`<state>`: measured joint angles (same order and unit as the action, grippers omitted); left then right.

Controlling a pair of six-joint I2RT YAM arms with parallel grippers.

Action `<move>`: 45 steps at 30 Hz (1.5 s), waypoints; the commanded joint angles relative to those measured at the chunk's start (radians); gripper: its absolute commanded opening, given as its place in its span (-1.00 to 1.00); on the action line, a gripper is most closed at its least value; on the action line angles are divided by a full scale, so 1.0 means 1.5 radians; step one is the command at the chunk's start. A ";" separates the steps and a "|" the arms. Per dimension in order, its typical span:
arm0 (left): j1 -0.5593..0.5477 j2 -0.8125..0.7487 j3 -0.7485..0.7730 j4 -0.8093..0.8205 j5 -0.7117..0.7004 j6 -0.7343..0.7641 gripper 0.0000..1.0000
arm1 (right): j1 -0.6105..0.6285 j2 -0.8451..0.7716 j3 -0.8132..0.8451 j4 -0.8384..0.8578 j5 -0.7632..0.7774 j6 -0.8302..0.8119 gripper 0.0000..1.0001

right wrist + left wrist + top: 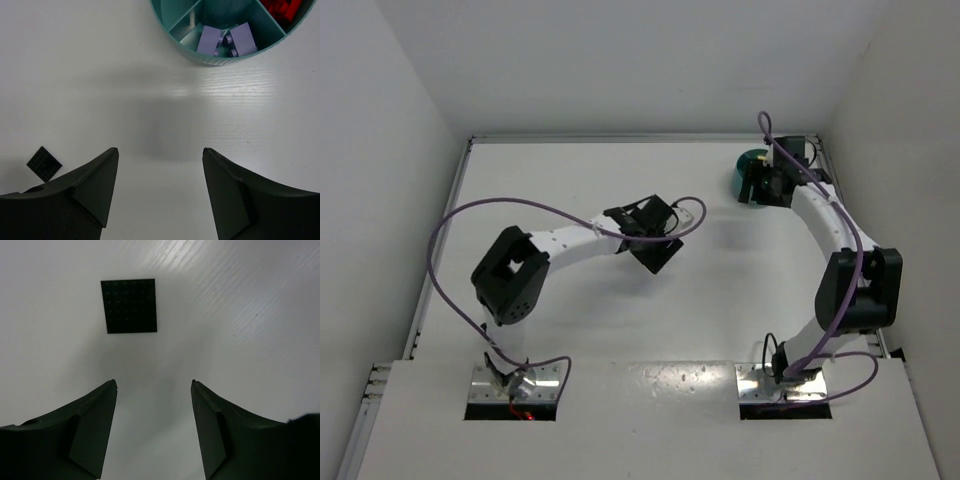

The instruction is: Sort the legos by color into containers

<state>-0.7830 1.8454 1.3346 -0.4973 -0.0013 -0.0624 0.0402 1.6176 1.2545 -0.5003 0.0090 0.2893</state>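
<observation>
Legos [210, 40] sit inside dish [220, 58], at far right corner of table [720, 300]. From near edge, left arm [570, 243] bends in toward table centre; right arm [835, 225] stretches out to the dish.

Left gripper [154, 385]: jaws spread wide, nothing between them, white table below. Ahead of it, not touching, a flat black studded plate [130, 306] lies on the table.

Right gripper [160, 151]: jaws also spread, holding nothing, over bare table just short of the dish. The plate shows low left in right wrist view, small, well apart from the dish.

Dish is cut off by top edge of that view. Compartment nearest right gripper: two purple legos [243, 37] side by side. Compartment to the right of it: red legos [280, 9], partly out of frame, so their count cannot be told.
</observation>
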 commanded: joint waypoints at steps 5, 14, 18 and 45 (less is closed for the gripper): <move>0.012 0.136 0.195 -0.132 0.000 -0.014 0.33 | -0.040 0.012 0.037 -0.005 -0.082 0.032 0.38; 0.027 0.231 0.309 -0.189 0.004 0.006 0.47 | -0.066 0.027 0.031 0.001 -0.135 0.032 0.38; 0.027 0.243 0.317 -0.195 0.038 0.019 0.53 | -0.072 0.033 0.038 0.001 -0.147 0.038 0.38; 0.021 0.330 0.350 -0.189 0.068 0.017 0.41 | -0.090 0.033 0.032 0.001 -0.173 0.038 0.38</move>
<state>-0.7391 2.2963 1.8618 -0.7837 0.0559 -0.0238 -0.0860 1.6756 1.2724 -0.5106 -0.2230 0.3370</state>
